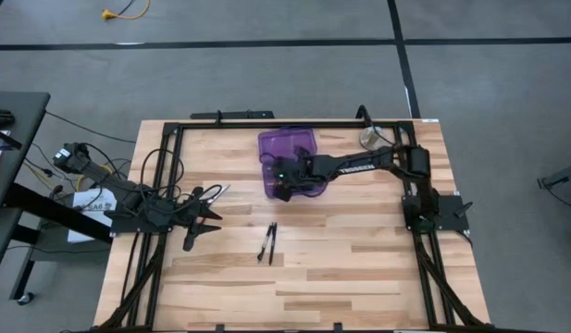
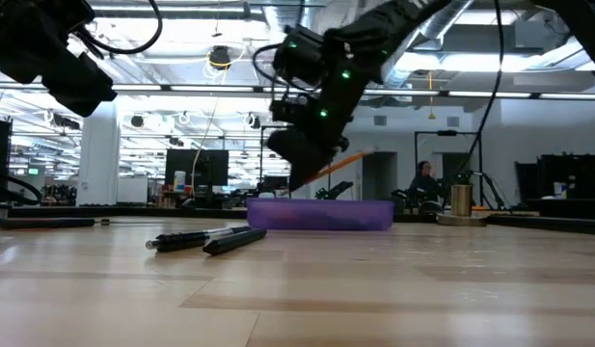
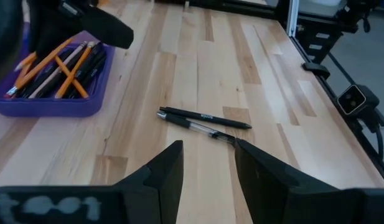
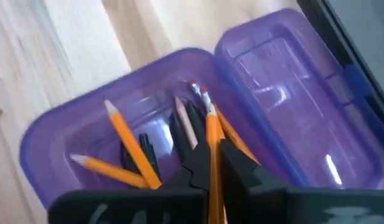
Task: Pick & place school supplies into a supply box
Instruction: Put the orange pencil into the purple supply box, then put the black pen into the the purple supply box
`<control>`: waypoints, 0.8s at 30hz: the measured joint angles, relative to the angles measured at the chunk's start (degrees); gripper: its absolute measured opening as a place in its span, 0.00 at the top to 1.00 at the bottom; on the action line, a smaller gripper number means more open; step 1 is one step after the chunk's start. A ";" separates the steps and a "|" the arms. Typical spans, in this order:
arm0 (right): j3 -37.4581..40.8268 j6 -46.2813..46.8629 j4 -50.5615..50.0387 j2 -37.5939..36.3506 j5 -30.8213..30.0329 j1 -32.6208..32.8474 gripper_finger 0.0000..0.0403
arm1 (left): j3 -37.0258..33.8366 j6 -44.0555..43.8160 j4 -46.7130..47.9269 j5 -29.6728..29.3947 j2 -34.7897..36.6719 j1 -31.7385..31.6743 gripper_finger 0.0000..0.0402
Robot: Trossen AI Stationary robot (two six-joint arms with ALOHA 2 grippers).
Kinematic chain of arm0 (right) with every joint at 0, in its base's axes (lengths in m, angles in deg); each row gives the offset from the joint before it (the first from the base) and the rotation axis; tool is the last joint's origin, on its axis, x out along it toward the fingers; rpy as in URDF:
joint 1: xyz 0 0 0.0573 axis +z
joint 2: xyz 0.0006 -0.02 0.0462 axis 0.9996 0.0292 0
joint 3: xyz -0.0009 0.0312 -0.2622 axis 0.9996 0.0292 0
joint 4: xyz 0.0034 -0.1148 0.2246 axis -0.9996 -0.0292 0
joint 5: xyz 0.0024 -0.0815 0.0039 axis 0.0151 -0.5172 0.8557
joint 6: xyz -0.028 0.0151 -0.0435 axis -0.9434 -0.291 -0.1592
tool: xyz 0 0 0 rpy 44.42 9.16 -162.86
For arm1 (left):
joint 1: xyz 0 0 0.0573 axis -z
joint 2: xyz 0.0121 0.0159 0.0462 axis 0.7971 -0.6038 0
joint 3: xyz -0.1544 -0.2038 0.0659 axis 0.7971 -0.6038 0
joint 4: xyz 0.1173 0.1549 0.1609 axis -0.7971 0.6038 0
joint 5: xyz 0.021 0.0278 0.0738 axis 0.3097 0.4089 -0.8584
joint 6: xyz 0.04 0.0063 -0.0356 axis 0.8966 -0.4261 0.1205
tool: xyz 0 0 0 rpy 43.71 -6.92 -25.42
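Item: right gripper (image 4: 211, 163), fingers pressed together on a thin orange pencil (image 4: 211, 140), held over the near half of the translucent purple plastic supply box (image 4: 73, 118). Inside it we count more orange pencils, a pale pencil (image 4: 184, 127) and dark pens.

Risk, in our judgement: the pinched pencil sits steeply in the jaws, so on release it could tip against the rim or bounce out.

Pose: right arm reaches in from the table's right edge, wrist angled down over the box.

Item: left gripper (image 3: 207, 165), fingers spread and empty, raised near the left edge, facing two thin black pens (image 3: 201, 120) on the wooden table (image 3: 266, 93), well apart from the box.
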 joint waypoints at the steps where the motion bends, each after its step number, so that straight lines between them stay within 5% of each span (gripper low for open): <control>1: 2.30 0.13 2.79 -0.87 0.27 -0.06 1.00 | 0.00 -0.02 -0.08 -0.02 0.02 0.00 0.67; 4: 5.95 0.16 10.90 -2.35 0.58 -0.09 0.98 | 0.00 -0.17 -0.41 -0.74 0.00 0.00 0.67; 19: 6.24 0.03 11.06 -1.79 0.70 -0.35 0.81 | 0.07 -0.51 -2.86 -0.74 -0.85 0.00 0.67; 24: 6.19 6.60 11.19 -3.04 0.56 0.98 0.77 | 0.05 0.28 -1.81 1.89 -0.85 0.00 0.67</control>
